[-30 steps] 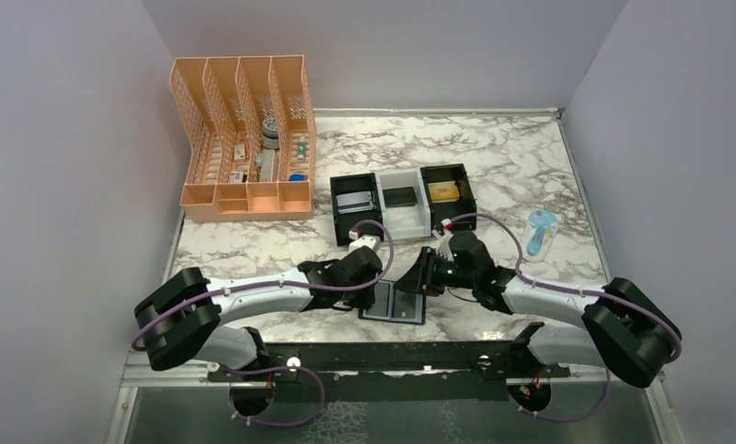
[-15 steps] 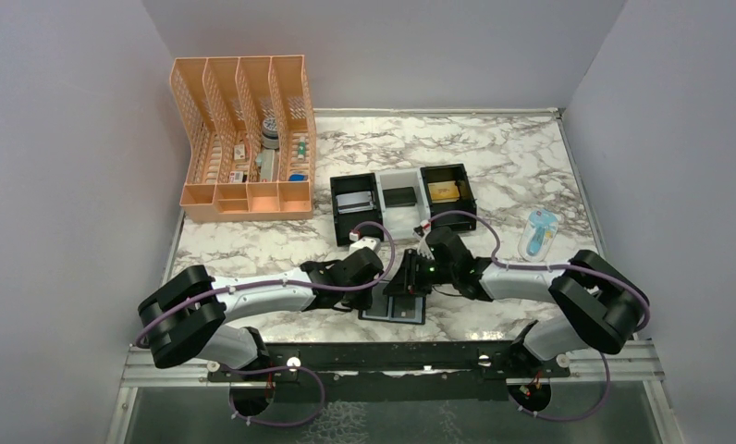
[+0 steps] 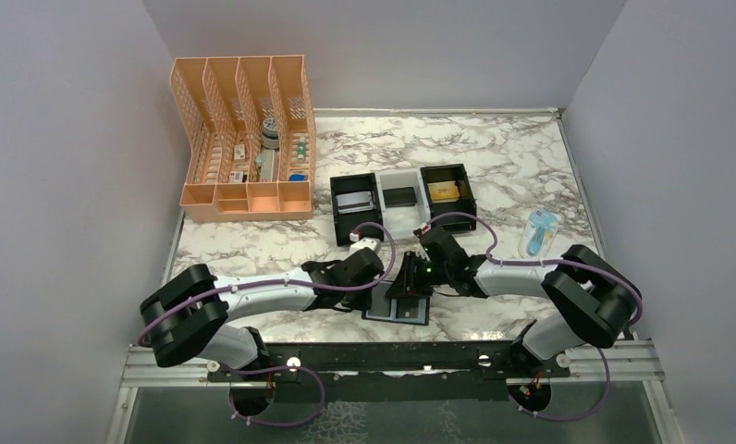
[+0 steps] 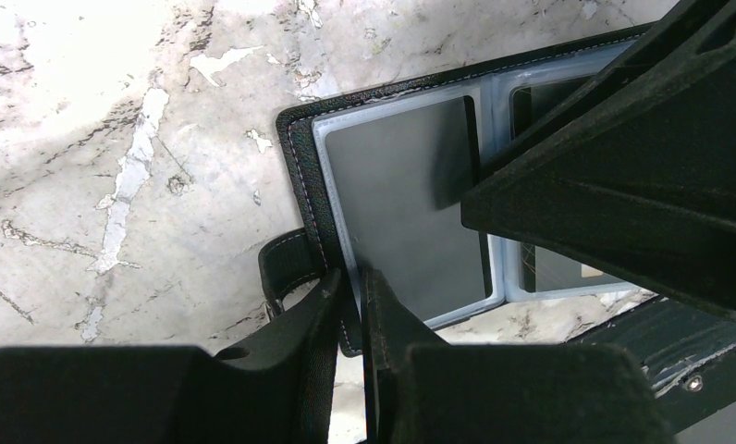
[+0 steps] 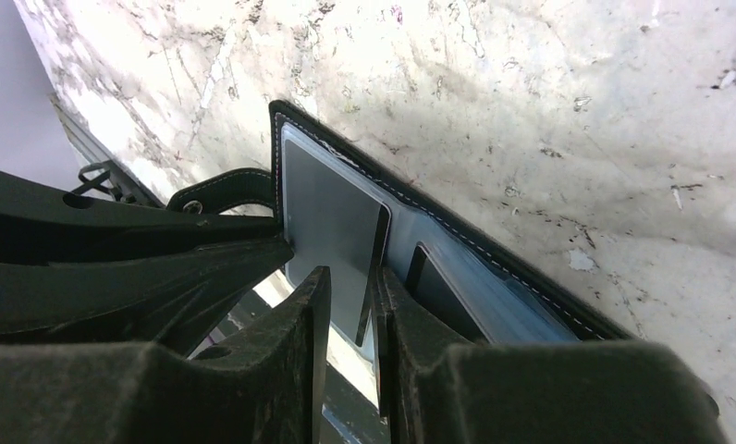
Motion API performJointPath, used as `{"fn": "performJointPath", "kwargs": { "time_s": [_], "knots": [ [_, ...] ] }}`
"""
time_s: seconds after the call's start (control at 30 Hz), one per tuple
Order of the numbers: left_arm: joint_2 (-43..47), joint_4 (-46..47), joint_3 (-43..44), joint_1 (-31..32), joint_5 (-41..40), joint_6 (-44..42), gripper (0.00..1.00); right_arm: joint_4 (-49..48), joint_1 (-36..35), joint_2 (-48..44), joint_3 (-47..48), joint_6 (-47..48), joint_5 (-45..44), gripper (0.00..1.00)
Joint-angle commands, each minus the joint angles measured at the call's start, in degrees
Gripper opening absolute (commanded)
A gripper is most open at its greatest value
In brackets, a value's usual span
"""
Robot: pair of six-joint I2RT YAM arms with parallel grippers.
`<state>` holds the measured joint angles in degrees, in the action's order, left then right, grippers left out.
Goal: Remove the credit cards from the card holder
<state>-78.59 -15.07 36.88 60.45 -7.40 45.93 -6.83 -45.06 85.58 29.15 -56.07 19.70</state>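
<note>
While the card holder (image 3: 403, 313) is lying open and flat at the middle of the near edge of the table (image 3: 494, 157), both arms are reaching in over it from either side. Blue-grey lining is facing up.

Left gripper (image 4: 353, 282) is sitting at the holder's left edge, just beside the snap tab (image 4: 286, 268). Its fingers are standing nearly together, closing on the black border of the holder.

Right gripper (image 5: 350, 277) is coming in over the holder's left pocket. Its fingers are standing close together with the free edge of the dark grey credit card (image 5: 327, 217) running between them, but they are not yet clamping that card. That edge is lying flat in the pocket, and the rest of the card is lying against the left pocket. The two grippers are working just beside each other, the left one at the outer edge and the right one nearer the fold.

Second credit card (image 5: 438, 282) is sitting in the right pocket, past the fold, mostly hidden by the right gripper's fingers.

Further back, three square trays are standing in a row at the table's middle, black (image 3: 354, 205), white (image 3: 401, 199) and black (image 3: 447, 190), well apart from the holder. A peach organiser (image 3: 244, 139) is standing at the far-left corner, and a small blue-and-white item (image 3: 540, 231) is lying near the right edge.
</note>
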Motion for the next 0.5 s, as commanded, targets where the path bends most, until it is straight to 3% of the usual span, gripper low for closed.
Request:
{"fn": "performJointPath", "kwargs": {
  "time_s": [0.0,0.47],
  "knots": [
    [-0.93,0.24,-0.19,-0.15,-0.1,0.12,0.16,4.61,-0.47,1.18,1.06,0.74,-5.7,0.24],
    [-2.65,0.91,-0.76,-0.15,-1.07,2.83,0.04,13.86,-0.54,-2.92,4.27,5.01,-11.04,0.24]
  ]
}}
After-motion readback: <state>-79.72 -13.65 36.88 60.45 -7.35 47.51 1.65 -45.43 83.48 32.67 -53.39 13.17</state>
